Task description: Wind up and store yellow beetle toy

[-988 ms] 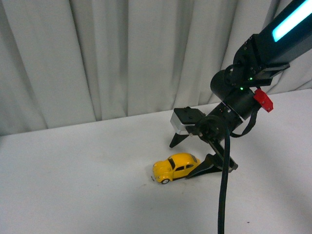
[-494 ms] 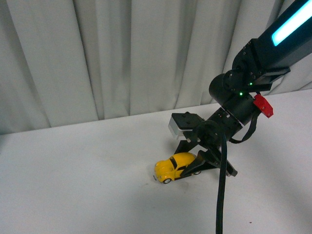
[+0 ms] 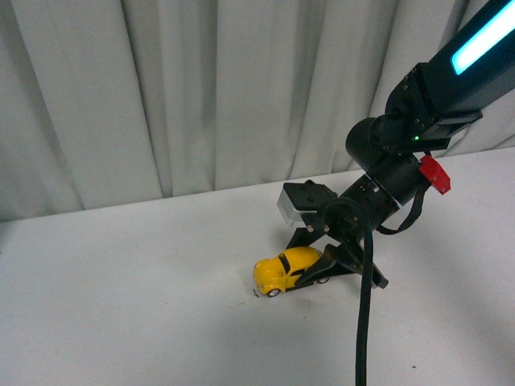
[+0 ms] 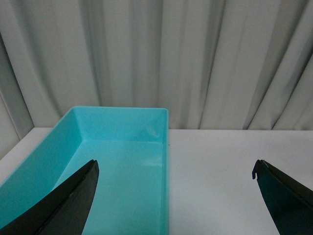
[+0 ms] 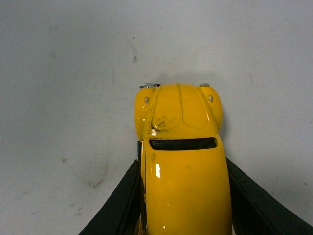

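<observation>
On tabletop (image 3: 121, 305), just ahead of me: yellow beetle toy (image 3: 283, 272), all wheels down. Change from a second ago: right end effector (image 3: 304, 265) goes from wide straddle behind toy to fingers pressed on both flanks. Right wrist view confirms it is clamped on toy body. Toy barely shifted, not lifted. My read: grasp made, wind-up drag can start. Left end effector (image 4: 174, 166) spread wide, empty, hovering at teal bin (image 4: 122, 125), the likely storage spot.

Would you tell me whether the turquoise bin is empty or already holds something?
Empty where visible: the turquoise bin shows a bare floor in the left wrist view; its near end is cropped.
</observation>
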`<action>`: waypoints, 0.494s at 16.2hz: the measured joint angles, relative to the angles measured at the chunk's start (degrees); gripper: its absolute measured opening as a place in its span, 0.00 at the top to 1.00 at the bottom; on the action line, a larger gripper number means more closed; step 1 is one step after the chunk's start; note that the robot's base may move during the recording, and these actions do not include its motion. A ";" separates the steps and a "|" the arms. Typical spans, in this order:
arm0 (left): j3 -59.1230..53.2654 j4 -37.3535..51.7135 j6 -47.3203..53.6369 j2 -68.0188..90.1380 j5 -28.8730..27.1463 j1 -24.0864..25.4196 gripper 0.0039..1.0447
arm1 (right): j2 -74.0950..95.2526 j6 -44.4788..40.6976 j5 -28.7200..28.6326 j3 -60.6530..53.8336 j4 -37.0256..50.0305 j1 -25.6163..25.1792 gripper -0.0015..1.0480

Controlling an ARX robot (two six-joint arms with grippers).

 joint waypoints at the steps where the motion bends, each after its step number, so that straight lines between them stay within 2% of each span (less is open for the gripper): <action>1: 0.00 0.00 0.00 0.00 0.00 0.00 0.06 | -0.35 0.44 -0.46 -1.51 2.97 -0.15 0.60; 4: 0.00 0.02 0.00 0.00 0.00 0.00 0.06 | -1.73 3.30 -2.21 -5.70 9.29 -1.05 0.60; 8: 0.00 0.00 -0.02 0.00 0.00 0.00 0.06 | -3.23 4.55 -2.89 -9.51 10.40 -3.82 0.60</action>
